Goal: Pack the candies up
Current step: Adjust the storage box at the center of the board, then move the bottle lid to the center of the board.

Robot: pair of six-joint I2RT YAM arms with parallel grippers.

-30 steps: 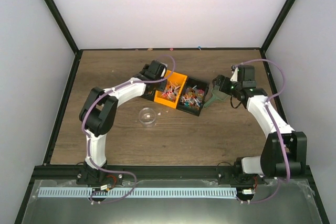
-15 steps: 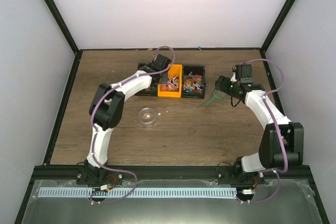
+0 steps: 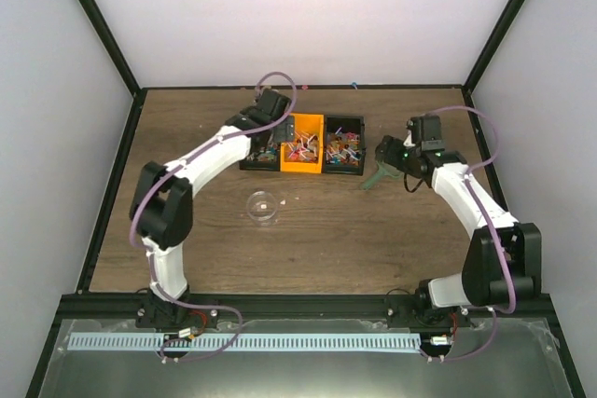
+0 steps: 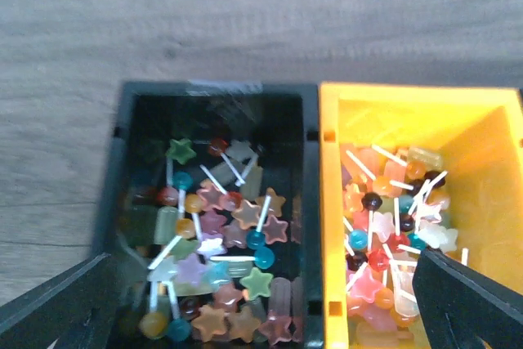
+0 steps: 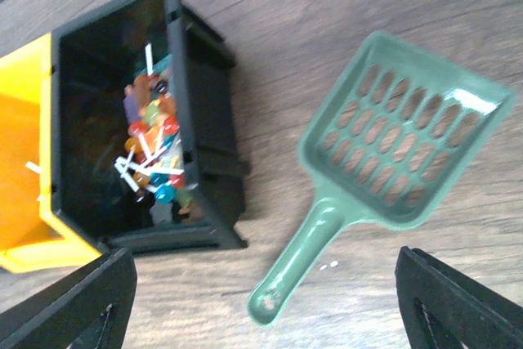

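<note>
The left gripper (image 4: 263, 312) hangs with its jaws spread wide and nothing between them, above the left black bin (image 4: 121, 161). The candies (image 4: 214, 259) lie directly beneath the gap, heaped on the bin floor and untouched. They are small sweets in mixed colours, stars and balls, many on thin white sticks. The sticks point every way, so the heap has no single long axis. More candies fill the orange bin (image 4: 490, 161), which stands against the left black bin's right wall, and the gripper's right finger hangs over it. The right gripper (image 5: 265, 306) also has its jaws spread wide and grips nothing. Below it a green scoop (image 5: 400, 149) lies flat on the table (image 3: 373, 240), its handle end between the two fingers and its slotted bowl pointing away from them. To the left of the scoop and apart from it stands the right black bin (image 5: 208, 112), holding a smaller heap of candies that lies outside the right jaws. The three bins form a row along the far edge of the table, near its middle. A small clear round jar (image 3: 263, 205) stands nearer the table's centre, apart from both grippers
</note>
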